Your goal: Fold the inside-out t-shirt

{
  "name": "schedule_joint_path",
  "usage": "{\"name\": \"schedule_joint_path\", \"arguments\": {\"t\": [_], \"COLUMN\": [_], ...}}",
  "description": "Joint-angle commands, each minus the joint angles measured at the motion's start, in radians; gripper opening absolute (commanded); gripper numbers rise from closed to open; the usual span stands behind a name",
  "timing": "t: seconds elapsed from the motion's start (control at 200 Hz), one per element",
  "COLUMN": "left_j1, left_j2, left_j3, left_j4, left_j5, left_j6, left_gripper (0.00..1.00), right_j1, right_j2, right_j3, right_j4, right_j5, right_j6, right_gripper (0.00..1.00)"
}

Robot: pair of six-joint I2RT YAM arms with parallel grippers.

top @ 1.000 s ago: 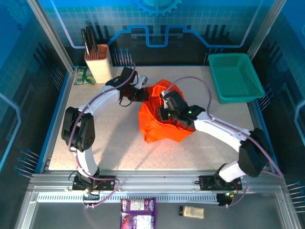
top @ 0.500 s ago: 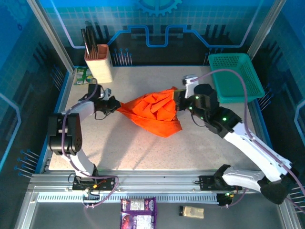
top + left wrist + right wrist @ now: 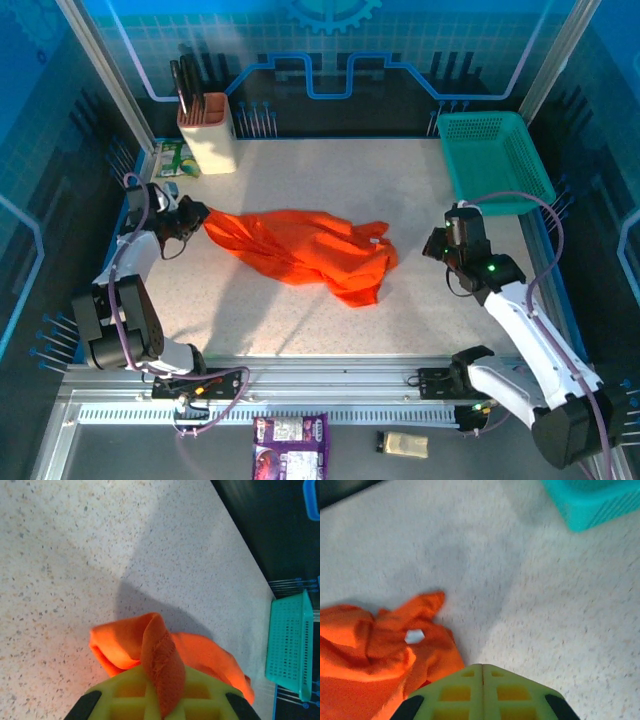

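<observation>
The inside-out t-shirt [image 3: 300, 245], bright orange, lies stretched in a long crumpled band across the table's middle, with a small white tag [image 3: 380, 238] near its right end. At the table's left edge my left gripper [image 3: 185, 222] is shut on the shirt's left tip. In the left wrist view a stitched hem strip of the shirt [image 3: 120, 642] is pinched between the yellow-green fingers of the left gripper [image 3: 162, 690]. My right gripper [image 3: 437, 245] hovers just right of the shirt, apart from it. In the right wrist view the right gripper [image 3: 482, 667] has its fingers pressed together on nothing, the shirt [image 3: 370, 660] lying to its left.
A teal mesh basket [image 3: 495, 160] stands at the back right corner. A beige knife block [image 3: 207, 135] and a green packet [image 3: 172, 158] sit at the back left. Bare speckled tabletop [image 3: 300, 330] lies in front of the shirt.
The left gripper pulled the shirt out to the left edge, stretching the bunch into a long band. The right gripper let go of the cloth and drew back to the right.
</observation>
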Motion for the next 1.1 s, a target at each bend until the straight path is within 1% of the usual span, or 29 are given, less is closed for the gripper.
{"name": "schedule_joint_path", "arguments": {"t": [0.0,0.045,0.105,0.19,0.3,0.385,0.455,0.58,0.675,0.795,0.846,0.881,0.936,0.976,1.026,1.091], "left_j1": [-0.051,-0.076,-0.103,-0.127,-0.138,-0.141,-0.143,-0.143,-0.143,-0.143,-0.143,-0.143,-0.143,-0.142,-0.143,-0.143], "left_j2": [0.012,0.015,0.016,0.013,0.007,-0.001,-0.012,-0.031,-0.046,-0.066,-0.079,-0.090,-0.103,-0.113,-0.123,-0.139], "left_j3": [0.060,0.075,0.093,0.105,0.108,0.110,0.111,0.113,0.110,0.109,0.112,0.119,0.134,0.148,0.175,0.217], "left_j4": [-0.102,-0.129,-0.158,-0.175,-0.185,-0.193,-0.204,-0.228,-0.239,-0.251,-0.258,-0.266,-0.279,-0.288,-0.300,-0.316], "left_j5": [-0.001,-0.011,-0.022,-0.027,-0.029,-0.027,-0.029,-0.026,-0.025,-0.022,-0.024,-0.025,-0.030,-0.028,-0.023,-0.015], "left_j6": [0.071,0.092,0.110,0.121,0.125,0.127,0.133,0.145,0.151,0.153,0.156,0.159,0.161,0.162,0.160,0.159], "left_gripper": [0.00,0.00,0.00,0.00,0.00,0.00,0.00,0.00,0.00,0.00,0.00,0.00,0.00,0.00,0.00,0.00], "right_j1": [0.000,0.014,0.054,0.187,0.347,0.448,0.507,0.549,0.559,0.560,0.560,0.559,0.556,0.553,0.554,0.551], "right_j2": [0.073,0.104,0.139,0.198,0.291,0.369,0.432,0.536,0.604,0.677,0.699,0.707,0.702,0.684,0.626,0.522], "right_j3": [0.029,0.051,0.082,0.118,0.118,0.113,0.106,0.088,0.089,0.096,0.101,0.101,0.102,0.110,0.126,0.156], "right_j4": [-0.032,-0.045,-0.067,-0.084,-0.068,-0.070,-0.072,-0.071,-0.051,-0.032,-0.042,-0.048,-0.059,-0.080,-0.123,-0.183], "right_j5": [-0.117,-0.152,-0.185,-0.185,-0.225,-0.188,-0.155,-0.103,-0.074,-0.068,-0.059,-0.055,-0.053,-0.046,-0.019,0.021], "right_j6": [-0.002,-0.021,-0.049,-0.074,-0.078,-0.042,-0.004,0.084,0.119,0.134,0.137,0.137,0.134,0.131,0.124,0.104], "right_gripper": [0.23,0.27,0.30,0.33,0.38,0.39,0.41,0.43,0.44,0.43,0.40,0.36,0.22,0.10,0.00,0.00]}}
